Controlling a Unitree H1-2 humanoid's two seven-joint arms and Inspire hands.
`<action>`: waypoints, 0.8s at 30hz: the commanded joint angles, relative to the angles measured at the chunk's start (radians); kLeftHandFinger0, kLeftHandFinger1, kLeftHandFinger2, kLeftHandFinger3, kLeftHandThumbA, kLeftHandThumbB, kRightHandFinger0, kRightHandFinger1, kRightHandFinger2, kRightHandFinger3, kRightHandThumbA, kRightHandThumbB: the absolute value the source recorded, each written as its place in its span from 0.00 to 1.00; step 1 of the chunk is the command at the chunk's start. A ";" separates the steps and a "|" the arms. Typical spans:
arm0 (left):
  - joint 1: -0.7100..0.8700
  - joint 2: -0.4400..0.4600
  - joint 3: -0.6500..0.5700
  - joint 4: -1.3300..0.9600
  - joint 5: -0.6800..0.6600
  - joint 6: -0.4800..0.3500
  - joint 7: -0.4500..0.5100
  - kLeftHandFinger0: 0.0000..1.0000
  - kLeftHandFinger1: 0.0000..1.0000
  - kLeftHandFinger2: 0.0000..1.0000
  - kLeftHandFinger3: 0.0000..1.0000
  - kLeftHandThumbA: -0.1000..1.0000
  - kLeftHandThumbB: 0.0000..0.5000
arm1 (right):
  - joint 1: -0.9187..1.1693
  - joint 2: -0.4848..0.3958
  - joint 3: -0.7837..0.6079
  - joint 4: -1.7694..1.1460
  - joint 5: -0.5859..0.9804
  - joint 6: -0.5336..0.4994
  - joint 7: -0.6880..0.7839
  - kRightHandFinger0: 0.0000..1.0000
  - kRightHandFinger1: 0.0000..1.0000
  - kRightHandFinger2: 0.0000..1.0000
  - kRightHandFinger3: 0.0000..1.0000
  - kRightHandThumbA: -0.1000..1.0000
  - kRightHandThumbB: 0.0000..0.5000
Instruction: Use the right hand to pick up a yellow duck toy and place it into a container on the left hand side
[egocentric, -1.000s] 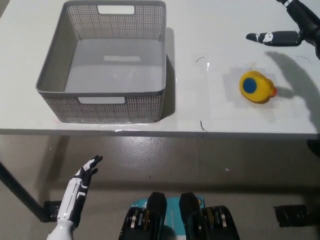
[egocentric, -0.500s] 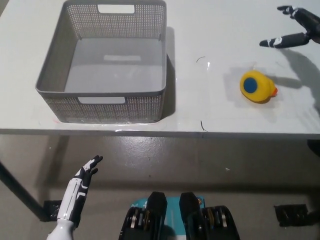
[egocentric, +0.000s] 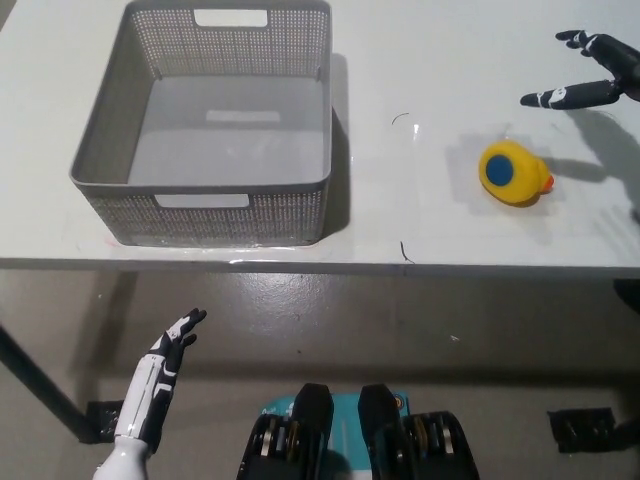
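Observation:
A yellow duck toy (egocentric: 513, 173) with a blue spot and an orange beak lies on the white table (egocentric: 420, 230), right of centre. My black right hand (egocentric: 592, 75) hovers open at the far right edge, above and behind the duck, its fingers spread and apart from the toy. The grey mesh basket (egocentric: 205, 200) stands empty on the table's left side. My white left hand (egocentric: 158, 380) rests low at the lower left, below the table's front edge, with its fingers extended and nothing in it.
The table's front edge runs across the middle of the picture, with grey floor below it. Bare tabletop lies between the basket and the duck. A dark table leg (egocentric: 35, 385) slants at the lower left.
My right hand has moved slightly lower in the view, a little closer to the duck. The duck, the basket and my left hand have stayed put.

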 joint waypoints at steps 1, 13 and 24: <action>-0.013 0.016 -0.010 -0.018 0.013 -0.035 0.012 1.00 1.00 1.00 1.00 1.00 1.00 | -0.047 -0.005 -0.001 0.009 0.001 -0.040 -0.001 1.00 1.00 1.00 1.00 1.00 0.97; -0.029 0.019 -0.010 -0.014 0.020 -0.035 0.014 1.00 1.00 1.00 1.00 1.00 1.00 | -0.115 0.026 0.057 0.060 -0.047 -0.014 0.024 1.00 1.00 1.00 1.00 1.00 0.91; -0.045 0.025 -0.013 -0.004 0.025 -0.035 0.008 1.00 1.00 1.00 1.00 1.00 1.00 | -0.139 0.027 0.096 0.098 -0.057 -0.027 0.033 1.00 1.00 1.00 1.00 1.00 0.92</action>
